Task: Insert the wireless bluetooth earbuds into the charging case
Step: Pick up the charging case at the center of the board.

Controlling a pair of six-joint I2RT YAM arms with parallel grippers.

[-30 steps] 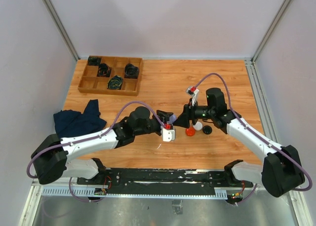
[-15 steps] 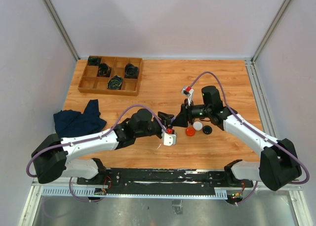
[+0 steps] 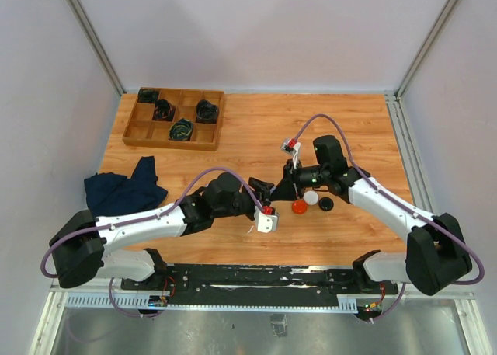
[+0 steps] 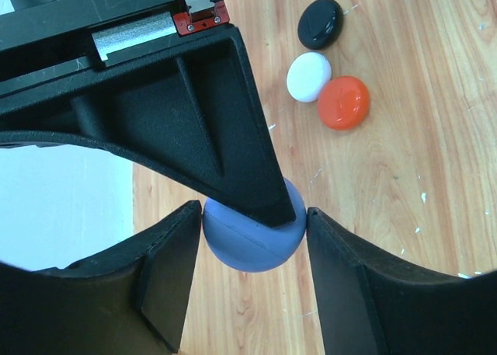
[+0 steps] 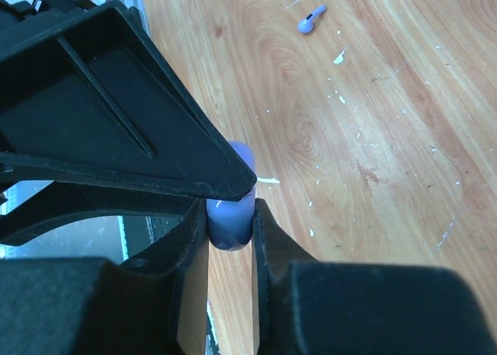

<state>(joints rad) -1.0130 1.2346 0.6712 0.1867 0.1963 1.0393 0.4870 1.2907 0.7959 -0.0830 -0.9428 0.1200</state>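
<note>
Left tool (image 4: pixel 253 224) opening to let go, right tool (image 5: pixel 230 215) clamps 1 smooth, round lilac case (image 4: pixel 248 250). Scuffed wood-grain surface (image 5: pixel 373 137), flecked white; plain pale walls (image 3: pixel 256 29) around.

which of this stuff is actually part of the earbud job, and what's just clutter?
Job: purple case; purple earbud loose on the table; probably also the orange case, white case and black case.
Lying about: wooden tray with coiled cables; dark blue cloth.
</note>
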